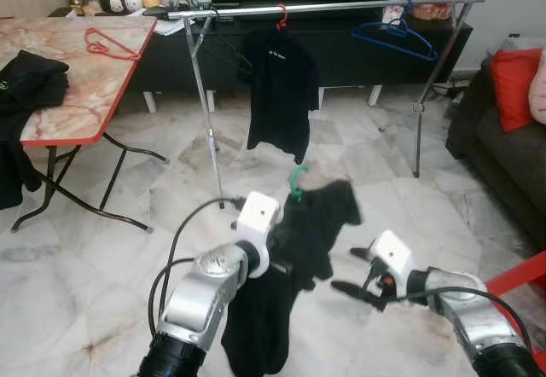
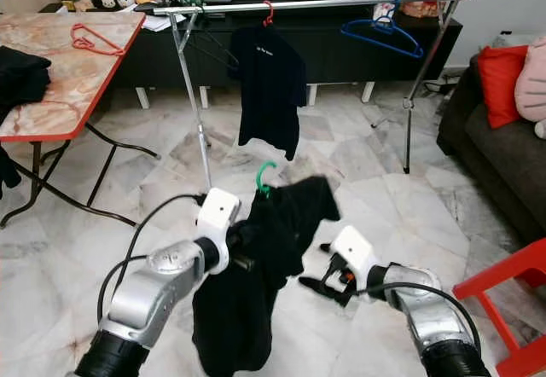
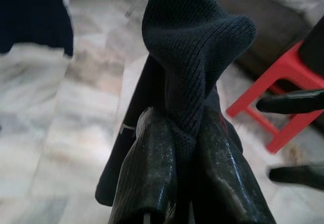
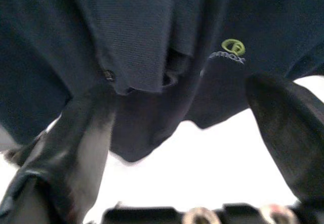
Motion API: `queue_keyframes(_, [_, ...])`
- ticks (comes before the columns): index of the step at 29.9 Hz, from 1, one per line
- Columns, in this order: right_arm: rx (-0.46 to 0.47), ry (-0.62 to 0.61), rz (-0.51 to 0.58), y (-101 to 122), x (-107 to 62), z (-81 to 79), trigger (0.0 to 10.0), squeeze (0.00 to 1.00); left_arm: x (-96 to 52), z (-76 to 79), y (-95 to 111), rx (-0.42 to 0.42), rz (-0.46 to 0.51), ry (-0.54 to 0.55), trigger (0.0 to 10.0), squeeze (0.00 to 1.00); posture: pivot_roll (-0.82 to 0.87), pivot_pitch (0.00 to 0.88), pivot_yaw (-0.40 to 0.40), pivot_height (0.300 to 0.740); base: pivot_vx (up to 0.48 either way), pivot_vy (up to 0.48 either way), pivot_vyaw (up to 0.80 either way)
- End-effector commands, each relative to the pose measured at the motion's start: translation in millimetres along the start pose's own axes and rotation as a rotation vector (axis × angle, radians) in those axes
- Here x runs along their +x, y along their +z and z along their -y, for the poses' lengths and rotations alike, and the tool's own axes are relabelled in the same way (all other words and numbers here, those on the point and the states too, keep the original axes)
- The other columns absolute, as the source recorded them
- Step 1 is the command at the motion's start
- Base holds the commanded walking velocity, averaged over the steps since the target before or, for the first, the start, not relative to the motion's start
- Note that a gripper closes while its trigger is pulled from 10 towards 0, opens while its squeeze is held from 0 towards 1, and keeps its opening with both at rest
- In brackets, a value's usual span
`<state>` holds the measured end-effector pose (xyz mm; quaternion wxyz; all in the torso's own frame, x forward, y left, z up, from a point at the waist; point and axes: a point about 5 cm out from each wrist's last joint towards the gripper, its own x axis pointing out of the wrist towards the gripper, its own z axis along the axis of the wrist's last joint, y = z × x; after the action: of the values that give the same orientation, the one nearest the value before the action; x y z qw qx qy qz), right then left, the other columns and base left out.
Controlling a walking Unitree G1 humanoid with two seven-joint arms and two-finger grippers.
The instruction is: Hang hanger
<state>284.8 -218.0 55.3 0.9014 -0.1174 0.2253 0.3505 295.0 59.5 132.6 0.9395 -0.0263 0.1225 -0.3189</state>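
Observation:
A black shirt point(image 1: 311, 223) hangs from a green hanger whose hook point(image 1: 298, 181) sticks up above it, low over the floor in front of me. My left gripper point(image 3: 182, 127) is shut on a fold of the shirt's fabric near the collar. My right gripper point(image 1: 348, 273) is open just right of the shirt, fingers pointing at it; its wrist view faces the shirt point(image 4: 152, 41) and its green logo. The silver clothes rail point(image 1: 341, 7) stands farther back, carrying another black shirt point(image 1: 280, 87) on a red hanger and a blue hanger point(image 1: 394, 37).
A folding table point(image 1: 85, 95) at the left bears a red hanger point(image 1: 109, 46) and black clothes point(image 1: 30, 83). A dark sofa point(image 1: 503, 155) with a red cushion sits at the right, a red chair point(image 1: 520, 279) beside my right arm. A TV cabinet stands behind the rail.

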Motion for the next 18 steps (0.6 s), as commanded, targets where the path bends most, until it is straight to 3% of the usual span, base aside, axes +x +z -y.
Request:
queue_keyframes(1, [0.013,-0.119,0.063,5.8,-3.8,10.3,10.0,0.00,-2.6,-1.2,24.2,0.030,0.124,-0.050,10.0,0.00,-0.03,0.000,-0.037,0.740,0.000,0.000,0.00])
queue_keyframes(7, [0.066,-0.231,0.124,1.6,-7.6,14.6,10.0,0.00,-10.5,-7.5,31.6,0.064,0.175,-0.113,10.0,0.00,-0.03,0.000,-0.025,0.740,0.000,0.000,0.00])
queue_keyframes(12, [0.076,-0.259,0.159,-12.3,-16.5,7.2,10.0,0.00,-15.7,-14.1,42.4,0.084,0.208,-0.167,10.0,0.00,-0.03,0.000,-0.019,0.740,0.000,0.000,0.00])
queue_keyframes(18, [0.186,-0.272,0.226,-22.3,-20.3,0.9,10.0,0.00,-16.0,-15.1,61.5,0.058,0.265,-0.246,10.0,0.00,-0.03,0.000,-0.007,0.740,0.000,0.000,0.00])
